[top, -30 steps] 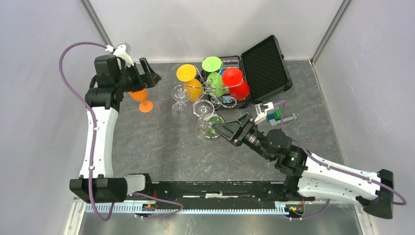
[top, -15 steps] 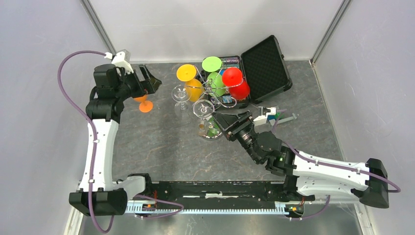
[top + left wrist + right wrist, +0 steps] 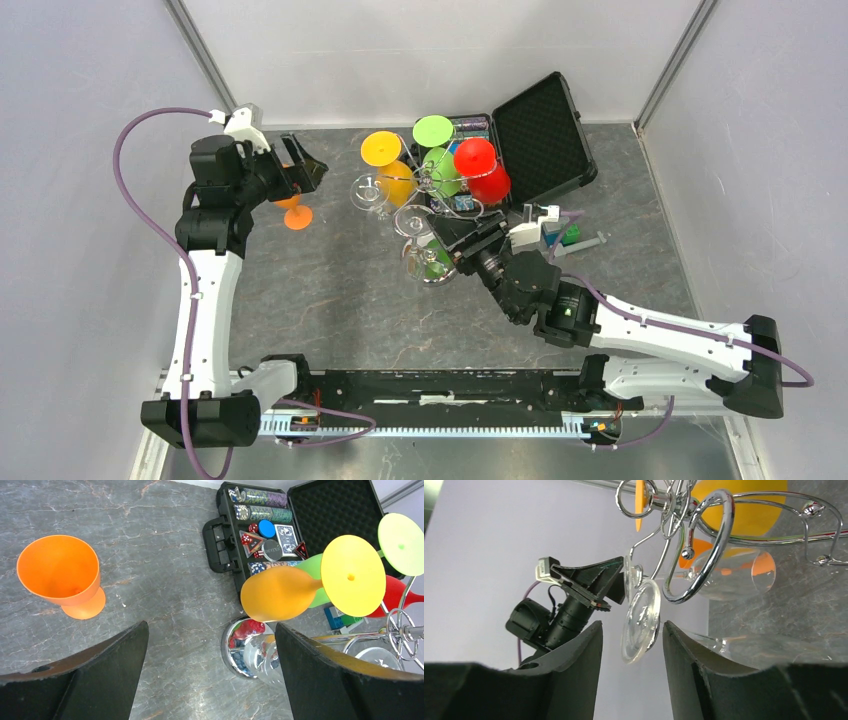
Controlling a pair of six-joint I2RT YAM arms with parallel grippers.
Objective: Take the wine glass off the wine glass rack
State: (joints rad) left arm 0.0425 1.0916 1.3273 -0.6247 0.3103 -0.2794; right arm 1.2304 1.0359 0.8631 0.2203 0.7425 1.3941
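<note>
The chrome wine glass rack (image 3: 437, 186) stands at the back middle of the table, and its curled wire arms (image 3: 704, 540) fill the top of the right wrist view. Orange, green and red glasses hang on it, and so do clear ones. My right gripper (image 3: 443, 238) is closing at the rack's near side. The round foot of a clear wine glass (image 3: 641, 620) hangs on a wire arm between its fingers (image 3: 574, 670); I see no contact. My left gripper (image 3: 306, 168) is open and empty, left of the rack, above an orange cup (image 3: 60, 575).
An open black case (image 3: 535, 130) with chips and cards lies behind the rack. The rack's mirrored disc base (image 3: 239, 641) shows in the left wrist view. Small coloured blocks (image 3: 566, 236) lie right of my right gripper. Grey walls close in the table.
My right gripper has moved up and back to the rack, and the clear glass's foot now sits between its fingers. The left gripper has barely moved.
</note>
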